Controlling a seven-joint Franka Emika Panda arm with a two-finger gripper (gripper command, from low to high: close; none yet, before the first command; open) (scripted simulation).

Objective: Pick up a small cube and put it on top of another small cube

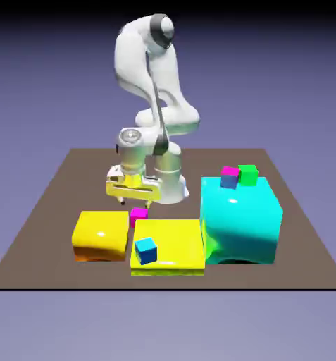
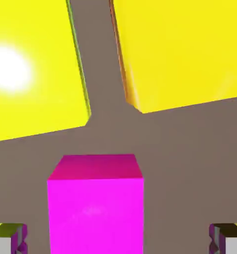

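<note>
The small all-magenta cube (image 1: 138, 216) (image 2: 95, 203) rests on the brown table between two yellow blocks. My gripper (image 1: 136, 204) (image 2: 118, 240) hovers low right over it, open, with one fingertip (image 2: 11, 238) on each side of the cube and gaps left between. On top of the big cyan block (image 1: 241, 222) sits the other small cube (image 1: 229, 177), magenta on top with blue sides.
A yellow block (image 1: 100, 236) (image 2: 185, 49) lies at the exterior view's left and a wider yellow block (image 1: 168, 247) (image 2: 31, 69) in front, carrying a small blue cube (image 1: 146, 250). A small green cube (image 1: 248, 174) stands beside the magenta-topped one.
</note>
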